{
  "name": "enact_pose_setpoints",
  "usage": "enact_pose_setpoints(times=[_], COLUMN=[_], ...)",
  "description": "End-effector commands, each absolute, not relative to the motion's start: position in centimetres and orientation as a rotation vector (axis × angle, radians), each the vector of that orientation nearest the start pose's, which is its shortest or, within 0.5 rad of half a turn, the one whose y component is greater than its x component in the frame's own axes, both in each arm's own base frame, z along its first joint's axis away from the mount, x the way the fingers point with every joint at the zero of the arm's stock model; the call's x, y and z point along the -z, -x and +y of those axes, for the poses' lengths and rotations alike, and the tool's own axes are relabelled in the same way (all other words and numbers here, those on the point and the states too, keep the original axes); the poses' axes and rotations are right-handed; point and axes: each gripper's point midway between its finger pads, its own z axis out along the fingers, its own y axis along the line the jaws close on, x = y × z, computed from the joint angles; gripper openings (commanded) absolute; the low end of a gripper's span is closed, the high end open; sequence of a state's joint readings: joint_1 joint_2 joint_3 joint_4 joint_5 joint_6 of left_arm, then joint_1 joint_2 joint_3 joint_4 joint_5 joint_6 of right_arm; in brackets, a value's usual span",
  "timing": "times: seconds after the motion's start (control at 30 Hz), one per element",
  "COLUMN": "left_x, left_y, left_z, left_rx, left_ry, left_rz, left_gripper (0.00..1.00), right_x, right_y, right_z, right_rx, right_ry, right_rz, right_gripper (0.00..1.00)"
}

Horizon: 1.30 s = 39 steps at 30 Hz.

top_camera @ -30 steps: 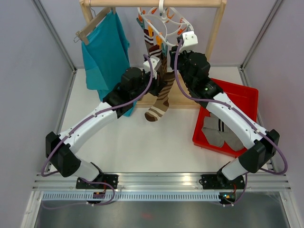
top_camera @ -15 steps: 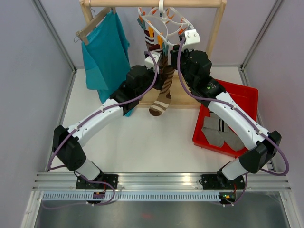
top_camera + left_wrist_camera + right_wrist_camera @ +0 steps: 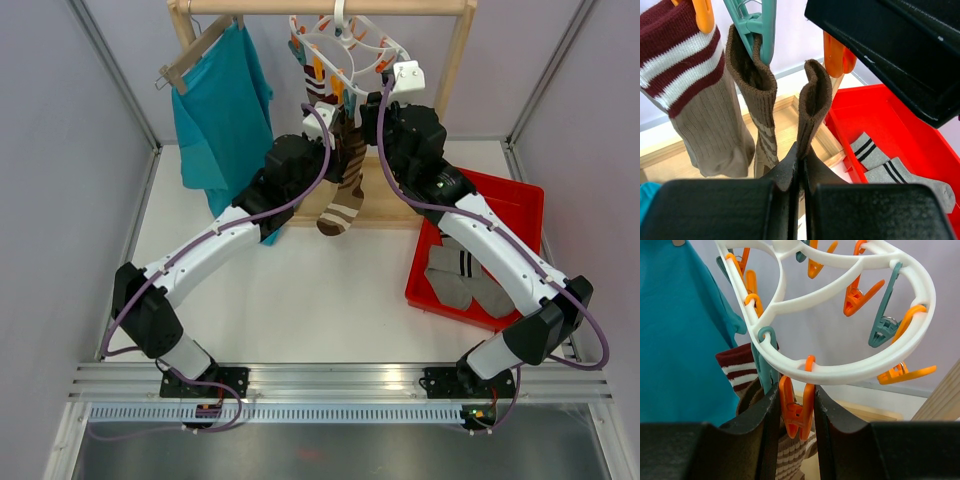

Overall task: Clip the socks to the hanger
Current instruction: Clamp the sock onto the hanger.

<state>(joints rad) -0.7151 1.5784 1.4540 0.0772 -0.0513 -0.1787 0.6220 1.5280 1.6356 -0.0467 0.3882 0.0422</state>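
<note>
Okay, top view first: the hanger (image 3: 350, 45) hangs from the wooden rail (image 3: 320, 6) over the far edge of the table (image 3: 300, 300), and both arms reach up under it. The left gripper (image 3: 322, 122) is just below the ring and the right gripper (image 3: 400, 78) is at its bottom rim. The held sock (image 3: 340, 205) dangles below them, striped foot down. Spare grey socks (image 3: 460, 280) lie in the red tray (image 3: 520, 205) by the table's right edge. Left wrist view: the left gripper (image 3: 800, 160) is pinched tight on the held sock (image 3: 812, 100). Its cuff stands upright above the fingertips, long axis near vertical. The cuff's top edge sits just below and to the left of the orange clip (image 3: 837, 55), close but apart as far as you can tell. A teal clip (image 3: 757, 30) next door already bites the same brown sock (image 3: 752, 85). Right wrist view: the right gripper (image 3: 796, 405) is clamped on the orange clip (image 3: 796, 412), a finger (image 3: 767, 420) pressing each side, right under the hanger (image 3: 840, 372) ring. You can't tell whether the clip's mouth is gaping. So the left arm owns the move: the cuff likely has to go up and right into that clip.
</note>
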Motion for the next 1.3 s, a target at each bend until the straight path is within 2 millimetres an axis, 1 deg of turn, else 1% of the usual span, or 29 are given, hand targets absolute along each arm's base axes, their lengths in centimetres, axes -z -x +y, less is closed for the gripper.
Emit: enact_pose_setpoints(times=[0.0,0.2,0.33,0.73,0.8,1.27], left_x=[-37.9,-37.7,-37.2,-38.1,-38.0,-39.3], left_y=[-39.6,-39.5,-39.6,-39.1,-39.2,-39.2], left_z=[-34.4,-34.8,-34.8,-35.4,-35.3,-35.1], left_rx=[0.680,0.684,0.681,0.708,0.703,0.706], left_ry=[-0.357,-0.369,-0.370,-0.390,-0.384,-0.366], left_rz=[1.544,1.548,1.559,1.528,1.529,1.494], left_gripper=[0.02,0.02,0.02,0.02,0.02,0.02], right_x=[-46.1,-46.0,-46.2,-45.7,-45.8,-45.0], right_y=[-42.7,-42.8,-42.7,-42.9,-42.9,-43.0], right_z=[22.5,22.3,22.4,22.6,22.7,22.7], right_rx=[-0.261,-0.255,-0.261,-0.267,-0.271,-0.265], right_ry=[0.074,0.064,0.063,0.062,0.063,0.067], right_rz=[1.470,1.472,1.470,1.480,1.478,1.495], right_gripper=[0.00,0.00,0.00,0.00,0.00,0.00])
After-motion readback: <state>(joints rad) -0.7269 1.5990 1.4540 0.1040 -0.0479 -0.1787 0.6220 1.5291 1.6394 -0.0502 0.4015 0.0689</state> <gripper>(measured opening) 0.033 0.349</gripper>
